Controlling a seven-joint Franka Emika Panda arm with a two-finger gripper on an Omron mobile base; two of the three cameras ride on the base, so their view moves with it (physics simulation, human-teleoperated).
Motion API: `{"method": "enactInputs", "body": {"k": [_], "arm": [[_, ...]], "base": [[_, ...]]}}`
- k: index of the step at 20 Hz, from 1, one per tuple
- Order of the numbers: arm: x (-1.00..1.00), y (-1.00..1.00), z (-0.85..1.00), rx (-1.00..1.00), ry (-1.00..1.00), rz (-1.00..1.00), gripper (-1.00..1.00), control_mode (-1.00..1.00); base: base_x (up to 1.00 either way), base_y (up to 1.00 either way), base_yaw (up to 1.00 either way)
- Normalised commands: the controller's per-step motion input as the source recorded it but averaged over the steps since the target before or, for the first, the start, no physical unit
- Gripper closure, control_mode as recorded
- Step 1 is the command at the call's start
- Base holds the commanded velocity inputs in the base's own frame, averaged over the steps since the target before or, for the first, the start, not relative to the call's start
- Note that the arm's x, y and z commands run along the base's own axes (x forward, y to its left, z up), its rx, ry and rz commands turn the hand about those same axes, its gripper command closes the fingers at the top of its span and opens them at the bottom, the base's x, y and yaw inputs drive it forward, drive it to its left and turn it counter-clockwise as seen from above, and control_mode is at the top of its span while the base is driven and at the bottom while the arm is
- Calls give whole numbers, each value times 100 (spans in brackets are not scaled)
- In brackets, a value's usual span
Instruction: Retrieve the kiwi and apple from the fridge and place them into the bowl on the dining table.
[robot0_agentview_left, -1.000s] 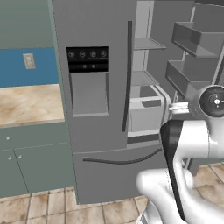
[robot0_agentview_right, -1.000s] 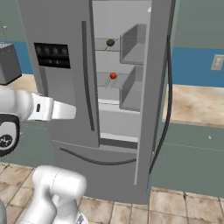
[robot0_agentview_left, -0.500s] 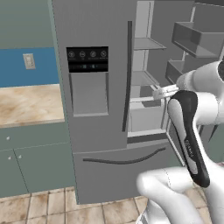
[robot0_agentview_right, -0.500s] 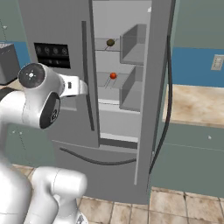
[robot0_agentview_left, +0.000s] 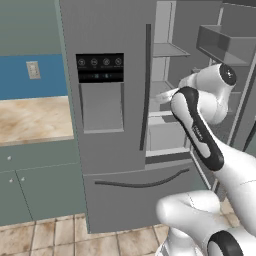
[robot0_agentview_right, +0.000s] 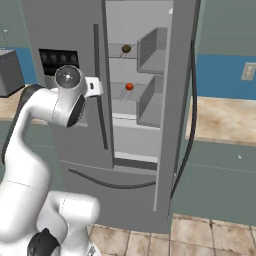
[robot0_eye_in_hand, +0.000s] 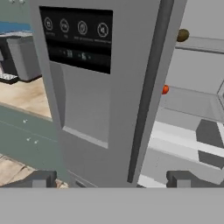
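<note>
My claw is wide and empty before the tall grey steel fridge. On its shelves, the small round red-orange apple looks firm, smooth and slippery: I'd pinch across its middle. The small brown oval kiwi above it seems softer, so gently.

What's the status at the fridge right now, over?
Fingers open, empty. Kiwi on upper fridge shelf, apple on the shelf below, both untouched. Closed left door stands partly in the hand's line to the fruit.

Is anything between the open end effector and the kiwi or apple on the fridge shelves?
Partly. In the hand view the end effector faces the fridge's closed left door and its handle. The kiwi and apple sit past that door's edge, in the open compartment.
</note>
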Motion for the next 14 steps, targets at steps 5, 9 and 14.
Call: {"method": "enactInputs", "body": {"k": [5,9,14], "arm": [[84,7,-1,0,0,-18,-100,-100],[81,0,0,0,2,-22,-100,-100],[73,-1,0,0,0,-16,-100,-100]], "base": [[0,0,0],[0,0,0],[0,0,0]]}}
